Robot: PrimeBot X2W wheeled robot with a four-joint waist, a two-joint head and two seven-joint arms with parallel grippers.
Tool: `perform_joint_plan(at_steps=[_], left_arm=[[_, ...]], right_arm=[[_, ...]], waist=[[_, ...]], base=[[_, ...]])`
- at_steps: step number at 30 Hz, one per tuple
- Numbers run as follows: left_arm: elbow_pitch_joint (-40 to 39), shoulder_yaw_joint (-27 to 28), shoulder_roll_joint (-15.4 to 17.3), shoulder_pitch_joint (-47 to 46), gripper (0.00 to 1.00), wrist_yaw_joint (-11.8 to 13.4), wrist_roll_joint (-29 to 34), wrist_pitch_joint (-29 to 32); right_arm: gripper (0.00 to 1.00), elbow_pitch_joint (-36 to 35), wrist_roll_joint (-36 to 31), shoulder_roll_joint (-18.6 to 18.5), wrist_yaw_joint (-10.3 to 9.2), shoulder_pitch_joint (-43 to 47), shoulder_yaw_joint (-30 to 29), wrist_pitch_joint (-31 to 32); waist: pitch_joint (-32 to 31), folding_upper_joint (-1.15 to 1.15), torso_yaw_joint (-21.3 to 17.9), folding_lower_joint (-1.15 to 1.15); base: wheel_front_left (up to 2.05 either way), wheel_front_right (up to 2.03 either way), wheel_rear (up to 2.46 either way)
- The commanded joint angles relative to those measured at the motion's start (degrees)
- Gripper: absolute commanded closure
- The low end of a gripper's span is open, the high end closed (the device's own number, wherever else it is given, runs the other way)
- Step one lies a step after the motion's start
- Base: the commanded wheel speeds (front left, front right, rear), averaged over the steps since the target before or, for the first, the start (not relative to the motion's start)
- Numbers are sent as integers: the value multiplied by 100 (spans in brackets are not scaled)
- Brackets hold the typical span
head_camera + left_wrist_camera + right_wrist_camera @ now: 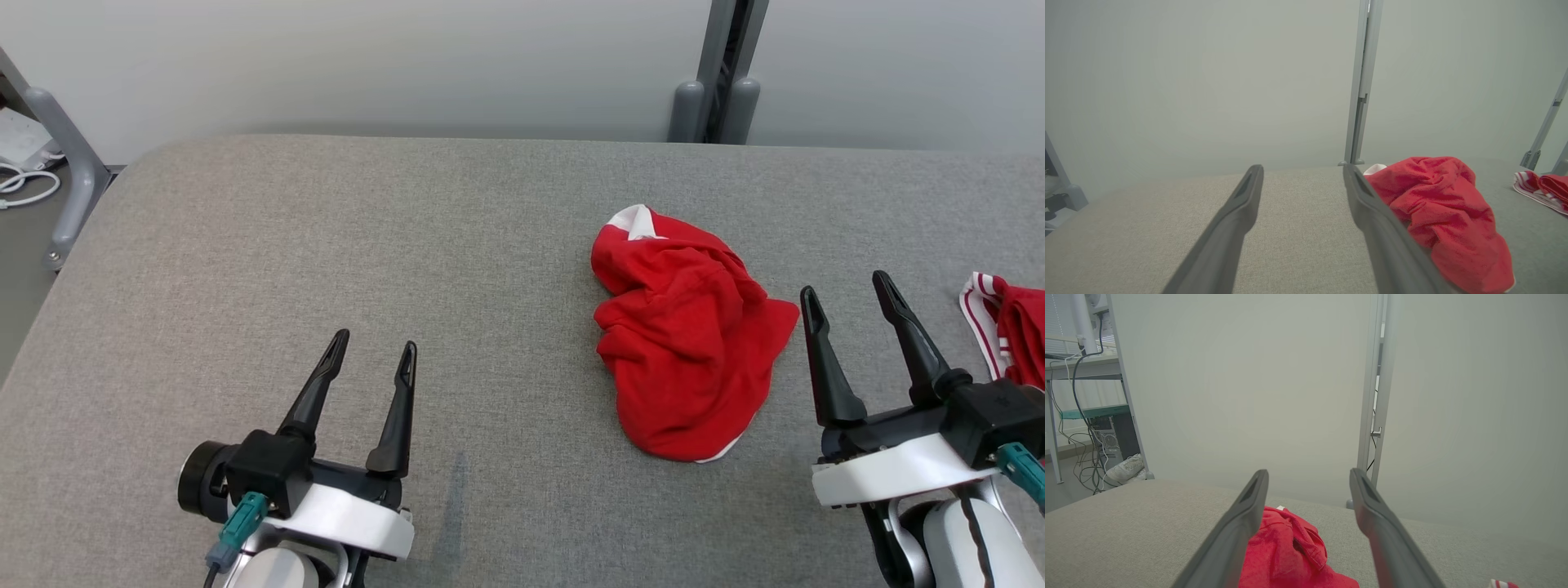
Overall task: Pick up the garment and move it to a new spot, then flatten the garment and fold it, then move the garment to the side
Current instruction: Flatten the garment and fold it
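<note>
Nearest the head camera, the left gripper (376, 339) hovers over the near left part of the grey fabric tabletop (326, 229). Its two dark fingers are spread wide with nothing between them. The right gripper (843, 282) hangs over the near right part, equally spread and holding nothing, its fingers leaning slightly left.

The red garment (686, 351) lies crumpled in a heap right of the tabletop's centre, just beside the right gripper's left finger and well apart from the left gripper. A white patch shows at its far end and a thin white trim at its near hem. In the right wrist view, that gripper's left finger covers part of the heap.

A second red garment (1012, 327) with white striped trim sits at the right edge of the tabletop, cut off by the frame.

Beyond the far edge a grey post (727, 73) rises against a pale wall. Off the far left corner stand a slanted grey leg (69, 163) and a white cable (20, 184) on the floor. A crumpled whitish bundle sits beside the wires in the right wrist view.
</note>
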Motion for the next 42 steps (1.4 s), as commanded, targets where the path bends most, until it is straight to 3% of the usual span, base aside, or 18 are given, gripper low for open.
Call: perform_joint_plan(at_steps=[1,21,28,38,39,40,42], left_arm=[[-7,-5,17,-93,0,-1,-22,-23],[33,-142,17,-242,0,34,-79,-23],[58,-303,17,-367,0,70,-136,-23],[80,-527,17,-435,0,201,-308,-23],[84,-545,18,-439,0,208,-323,-23],[93,-555,19,-436,0,214,-338,-23],[110,-556,18,-402,0,226,-342,-22]], right_arm=[[0,-9,-29,-4,-3,-52,-23,-39],[0,176,-1,-104,-2,-369,131,99],[0,744,61,-366,-3,-1021,388,699],[0,2198,533,-786,-2,-1875,805,1996],[94,2271,575,-820,-2,-1923,866,2010],[100,2314,616,-865,-2,-1986,892,1940],[100,2367,709,-868,-3,-2020,1032,1820]], waist=[[11,0,3,0],[160,0,118,0],[354,0,400,0],[483,0,880,0],[485,0,931,0],[478,0,977,0],[449,0,1046,0]], base=[[0,0,0],[0,0,0],[0,0,0],[0,0,0],[0,0,0],[0,0,0],[0,0,0]])
